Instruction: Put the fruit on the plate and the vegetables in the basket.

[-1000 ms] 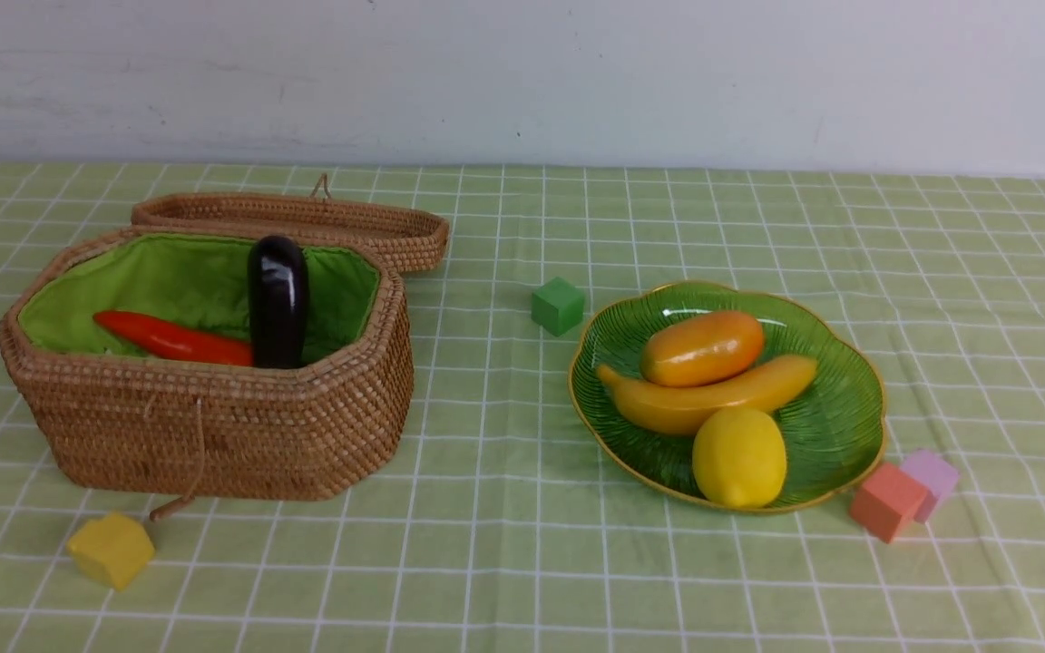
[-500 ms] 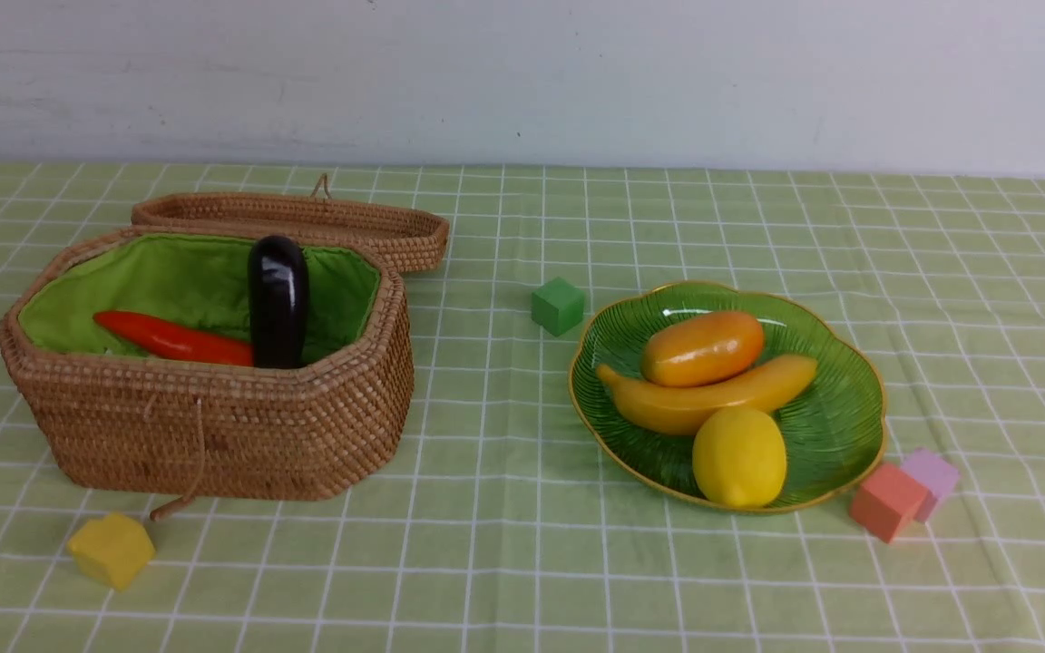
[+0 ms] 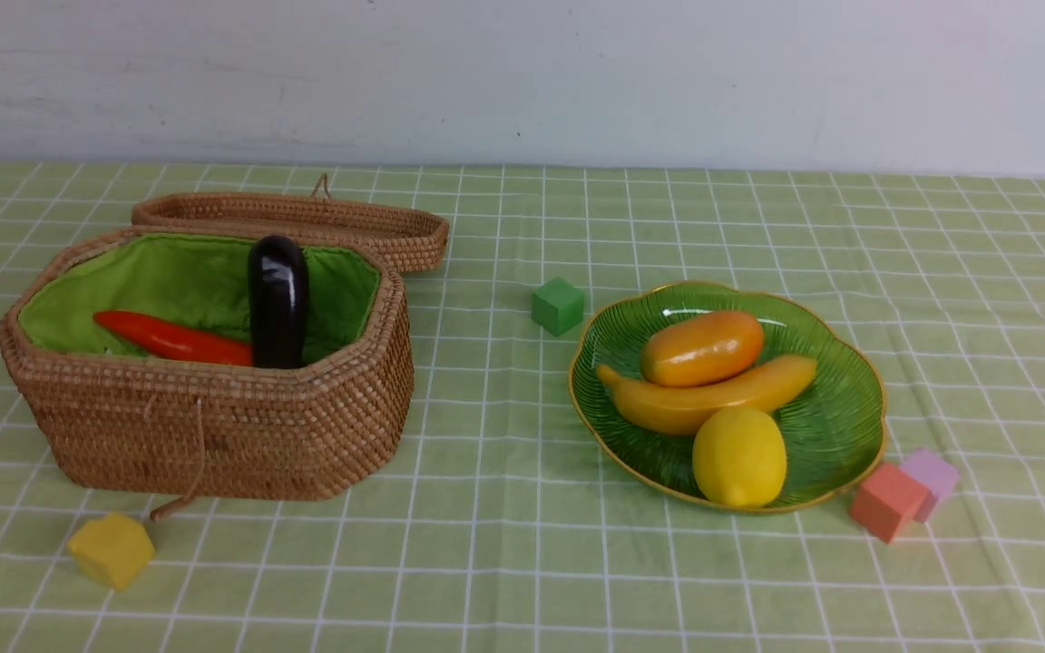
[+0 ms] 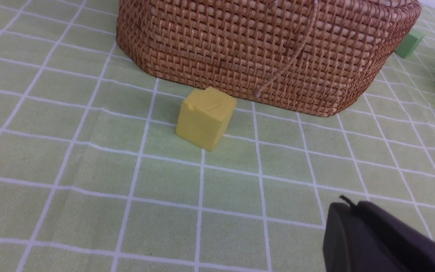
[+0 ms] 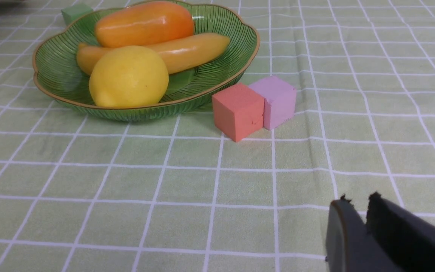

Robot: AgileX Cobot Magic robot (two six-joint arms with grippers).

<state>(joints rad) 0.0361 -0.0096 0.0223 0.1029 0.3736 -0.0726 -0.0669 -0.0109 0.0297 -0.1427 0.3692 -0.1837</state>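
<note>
The wicker basket (image 3: pixel 214 435) stands open at the left, its lid (image 3: pixel 305 222) folded back. Inside it a purple eggplant (image 3: pixel 278 299) stands on end beside a red chili pepper (image 3: pixel 173 338). The green plate (image 3: pixel 849 426) at the right holds a mango (image 3: pixel 702 347), a banana (image 3: pixel 713 399) and a lemon (image 3: pixel 738 456). Neither arm shows in the front view. My left gripper (image 4: pixel 347 206) hangs shut and empty over the cloth, short of the basket (image 4: pixel 263 49). My right gripper (image 5: pixel 357 200) is shut but for a slit at the tips, empty, short of the plate (image 5: pixel 59 71).
A yellow cube (image 3: pixel 112 549) lies before the basket and a green cube (image 3: pixel 558 306) between basket and plate. An orange-red cube (image 3: pixel 887 501) and a purple cube (image 3: pixel 932 472) touch each other by the plate's near right rim. A green checked cloth covers the table.
</note>
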